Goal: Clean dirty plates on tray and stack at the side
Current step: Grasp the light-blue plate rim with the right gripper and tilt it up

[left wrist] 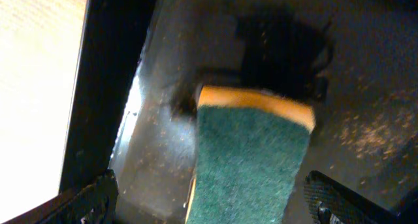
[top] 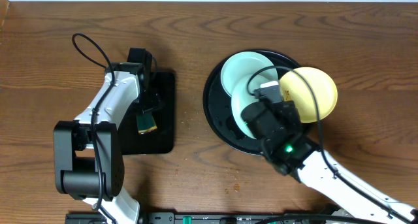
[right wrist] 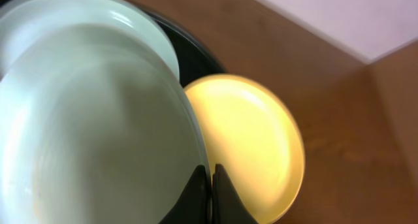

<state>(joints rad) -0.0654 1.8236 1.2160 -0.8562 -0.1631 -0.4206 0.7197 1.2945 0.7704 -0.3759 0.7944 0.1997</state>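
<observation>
Left end effector (left wrist: 212, 196) hangs released over the sponge (left wrist: 251, 152); right end effector (right wrist: 209, 185) pinches the rim of the pale blue plate (right wrist: 98, 132). Best: grasp the sponge squarely, plate held steady.

Right gripper pinching the rim of a pale plate above the black tray.

The right gripper (right wrist: 210, 194) sits at the bottom edge, its two dark fingers pressed together on the rim of the nearer pale blue-white plate (right wrist: 98, 139), which fills the left half of the view. This plate overlaps a second pale plate (right wrist: 124, 21) behind it at the top left, and also covers the left edge of the yellow plate (right wrist: 255, 139) beside it. A curved strip of the black tray (right wrist: 196, 51) shows between the pale plates and the yellow one. The yellow plate's right side lies over the brown wooden table (right wrist: 274, 48). A pale wall (right wrist: 339, 15) fills the top right corner.
</observation>
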